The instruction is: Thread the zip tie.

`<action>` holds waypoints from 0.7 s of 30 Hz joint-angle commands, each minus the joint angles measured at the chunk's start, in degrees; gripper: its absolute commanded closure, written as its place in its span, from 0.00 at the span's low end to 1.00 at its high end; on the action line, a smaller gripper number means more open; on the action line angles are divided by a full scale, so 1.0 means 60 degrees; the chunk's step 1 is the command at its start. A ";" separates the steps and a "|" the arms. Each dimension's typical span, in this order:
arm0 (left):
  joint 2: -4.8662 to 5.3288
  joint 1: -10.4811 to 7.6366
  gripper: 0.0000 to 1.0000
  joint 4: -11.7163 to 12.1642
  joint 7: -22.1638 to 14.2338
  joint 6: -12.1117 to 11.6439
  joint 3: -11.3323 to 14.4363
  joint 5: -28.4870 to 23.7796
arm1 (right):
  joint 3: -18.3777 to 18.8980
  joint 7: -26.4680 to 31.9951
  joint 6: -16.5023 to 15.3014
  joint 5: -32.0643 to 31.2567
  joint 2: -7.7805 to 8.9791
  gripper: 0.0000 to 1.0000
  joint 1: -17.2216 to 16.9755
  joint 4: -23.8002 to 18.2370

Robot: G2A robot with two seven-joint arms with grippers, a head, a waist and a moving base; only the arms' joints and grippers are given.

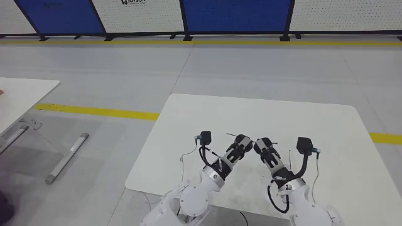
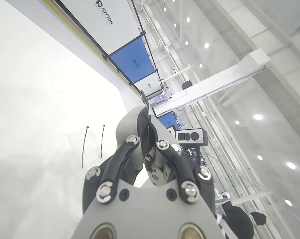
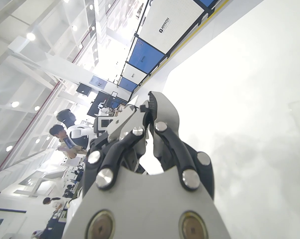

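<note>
Left jaws first: the left gripper (image 2: 148,118) is clenched on a black zip tie (image 2: 148,125). The strap runs up between the two fingers, and one end sticks out past the fingertips, bent a little to one side. The right gripper (image 3: 146,110) is also pinched shut. Its jaws grasp a short black bit with a small blocky end that looks like a zip tie (image 3: 145,109). I cannot tell whether this is the other end of the same tie.

In the top view the two arms come up from the near edge of the white desk (image 1: 282,116). The left gripper (image 1: 242,144) and the right gripper (image 1: 264,145) stand tip to tip, just beside each other, over the near middle of the desk. Both are tilted inward toward one another, so the held tie is up off the desk, in the small space where the two grippers meet.

Two spare zip ties lie flat on the desk, over by the right gripper. One (image 2: 84,148) is slightly bowed and the other (image 2: 102,141) is straighter. They lie side by side, roughly parallel and not touching, with their small heads at the far ends.

Beyond the desk a yellow floor line (image 1: 94,110) crosses the grey floor. A row of blue and white perforated panels (image 1: 239,3) stands along the far side. Another white table's corner (image 1: 25,97) sits well apart to the left.
</note>
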 commanded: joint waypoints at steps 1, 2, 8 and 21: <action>0.0002 0.0013 1.00 -0.0004 -0.0030 -0.0021 -0.0004 -0.0004 | 0.0019 0.0007 -0.0014 0.0036 0.0004 1.00 -0.0006 0.0002; 0.0003 0.0019 1.00 -0.0005 -0.0045 -0.0029 -0.0007 0.0002 | 0.0034 0.0000 -0.0010 0.0053 0.0005 1.00 -0.0012 -0.0001; 0.0010 0.0023 1.00 -0.0010 -0.0063 0.0022 -0.0022 0.0173 | 0.0098 0.0057 0.0112 0.0218 0.0012 0.78 0.0000 -0.0043; -0.0007 -0.0035 1.00 -0.0003 0.0006 0.0235 -0.0040 0.0288 | 0.0159 -0.0091 0.0081 0.0306 0.0019 0.63 0.0037 -0.0060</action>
